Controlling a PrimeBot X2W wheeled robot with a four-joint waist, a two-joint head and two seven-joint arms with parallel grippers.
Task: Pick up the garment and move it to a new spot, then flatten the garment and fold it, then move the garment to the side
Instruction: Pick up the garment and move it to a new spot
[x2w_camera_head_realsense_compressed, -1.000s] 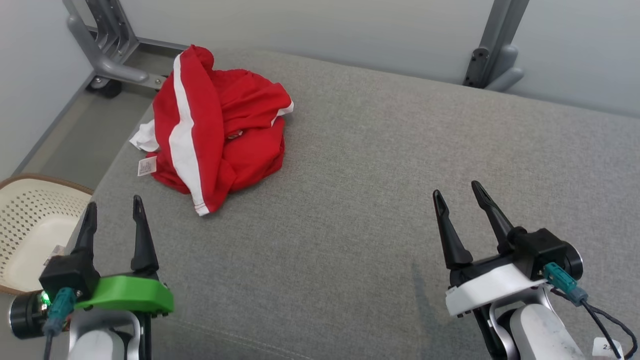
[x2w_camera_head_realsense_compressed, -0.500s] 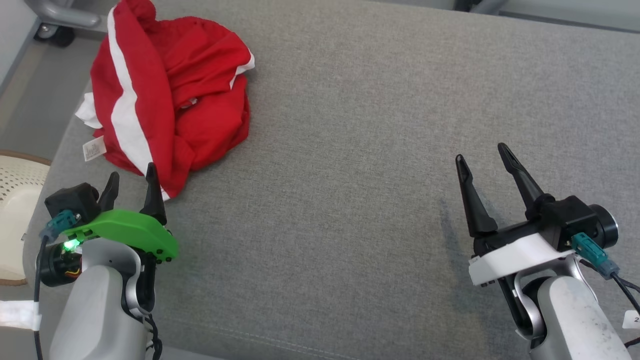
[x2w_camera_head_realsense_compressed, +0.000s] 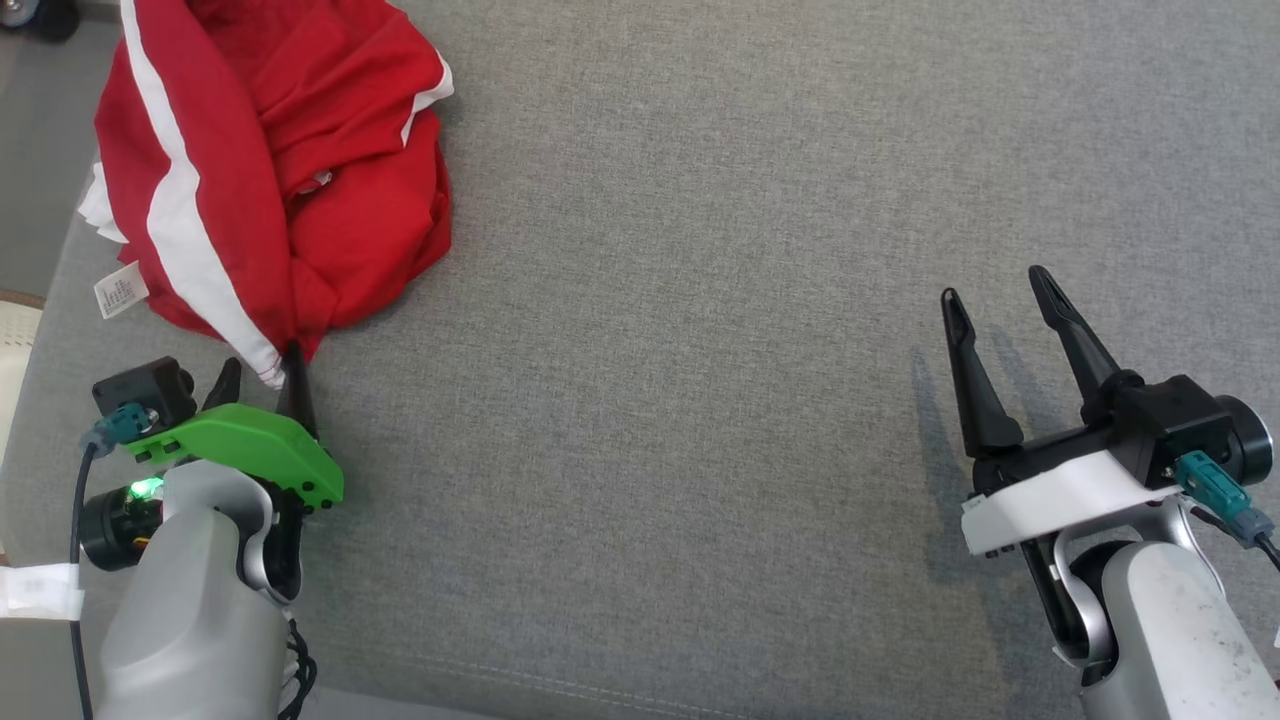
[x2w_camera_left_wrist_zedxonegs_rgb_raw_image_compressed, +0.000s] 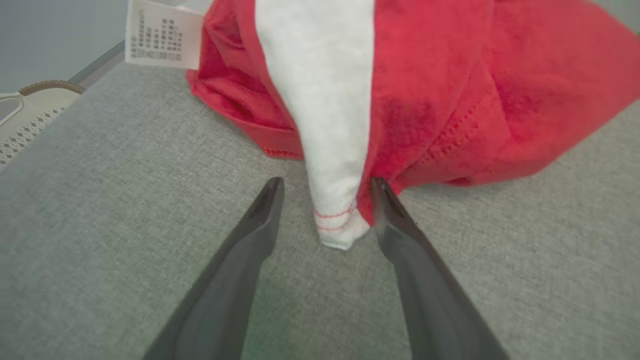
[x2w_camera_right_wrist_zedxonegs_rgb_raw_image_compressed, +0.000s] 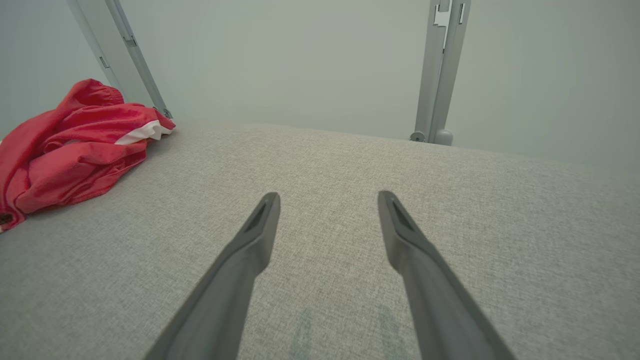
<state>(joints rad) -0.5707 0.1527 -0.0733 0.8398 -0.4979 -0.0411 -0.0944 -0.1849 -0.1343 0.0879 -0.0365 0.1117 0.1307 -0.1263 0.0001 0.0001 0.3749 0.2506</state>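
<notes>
The garment is a crumpled red piece with a white stripe, lying at the far left of the grey padded surface. My left gripper is open at its near corner. In the left wrist view the white-striped hem corner of the garment lies between the two fingers of the left gripper, and the right finger touches the red cloth. My right gripper hovers open over bare surface at the right, far from the cloth. From the right gripper the garment shows at the far left.
A white care label sticks out of the garment's left side. A cream perforated basket stands beyond the surface's left edge. Grey metal frame posts rise behind the far edge against a pale wall.
The head camera has tilted down and forward. My left gripper has advanced to the garment's near corner and now straddles the white hem. The right gripper has moved lower, still open.
</notes>
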